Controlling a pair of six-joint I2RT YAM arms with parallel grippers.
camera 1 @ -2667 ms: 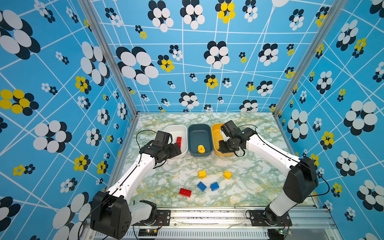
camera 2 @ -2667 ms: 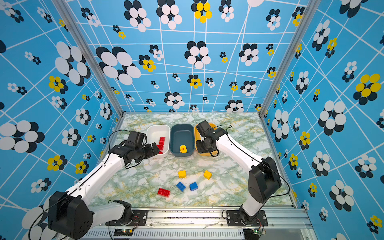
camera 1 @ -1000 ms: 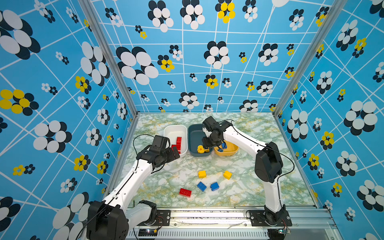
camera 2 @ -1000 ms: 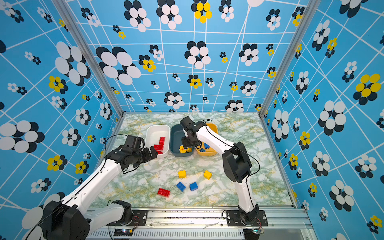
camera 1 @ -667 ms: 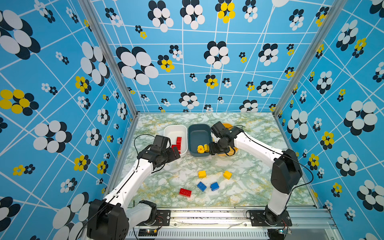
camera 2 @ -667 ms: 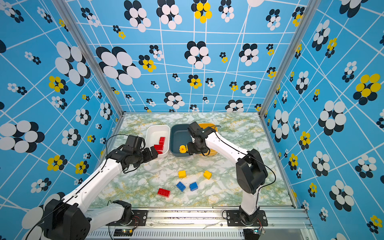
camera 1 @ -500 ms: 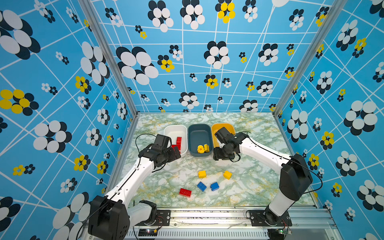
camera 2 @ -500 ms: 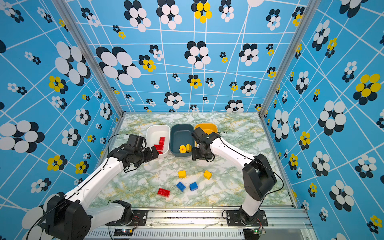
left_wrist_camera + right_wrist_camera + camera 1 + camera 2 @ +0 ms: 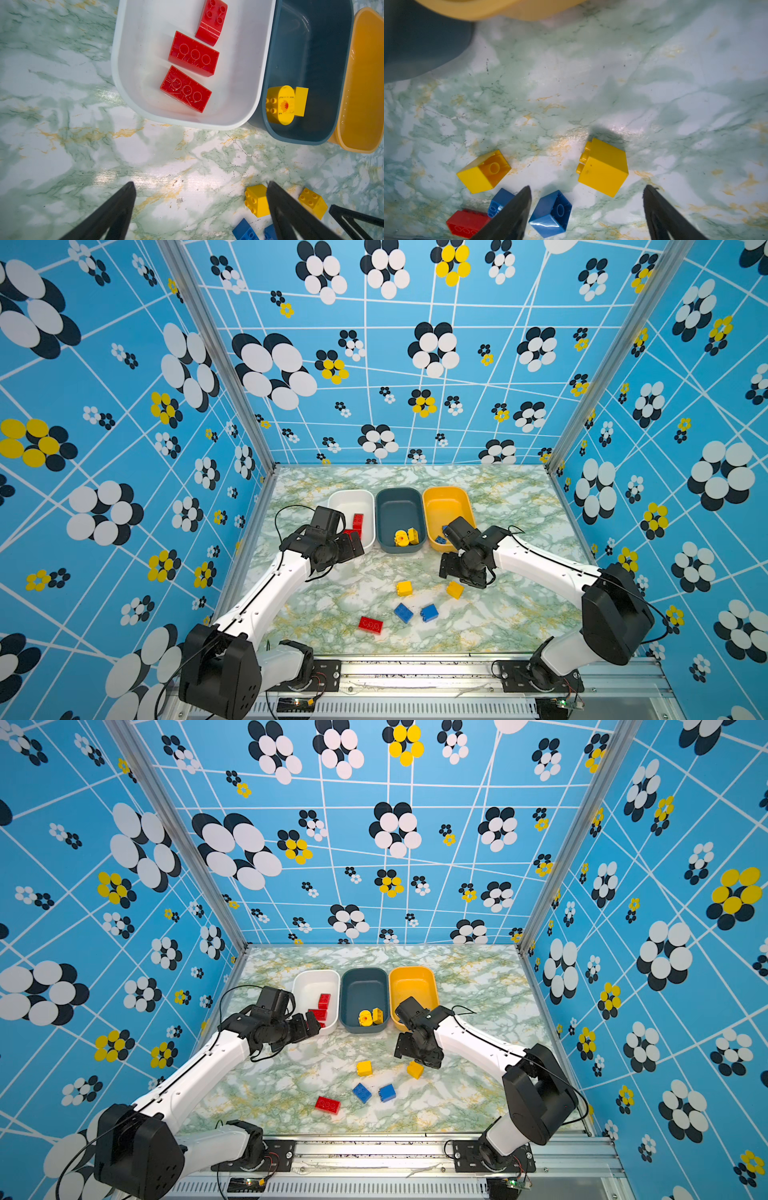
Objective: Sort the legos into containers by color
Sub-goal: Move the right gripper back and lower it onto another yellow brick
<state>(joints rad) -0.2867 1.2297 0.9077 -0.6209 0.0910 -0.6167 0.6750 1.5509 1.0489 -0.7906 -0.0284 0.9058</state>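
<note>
Remote op here, quick look at my feeds. The white tub point(image 9: 351, 506), teal tub point(image 9: 399, 506) and orange tub point(image 9: 446, 506) sit side by side toward the back of the worktop point(image 9: 332, 614). The white tub has three red bricks point(image 9: 193, 54) lying in it. The teal tub holds a rounded yellow piece point(image 9: 400, 538) with a red dot and a plain yellow block point(image 9: 413, 534) right against it. I can make out some blue bits point(image 9: 440, 539) at the near end of the orange tub, half hidden behind the right arm point(image 9: 540, 568). Loose on the worktop in front of the tubs are a yellow cube point(image 9: 404, 588), a second yellow cube point(image 9: 454, 589) closer to the right arm, two blue bricks point(image 9: 403, 612) side by side, and a flat red brick point(image 9: 370, 624). The left jaws on the left arm point(image 9: 270, 593) are spread wide with nothing in them, hanging over bare worktop just in front of the white tub. The right jaws are wide and empty too, low beside the second yellow cube. In the right wrist view that cube point(image 9: 603, 167) lies on its side just ahead of the gap, not touching either finger.
</note>
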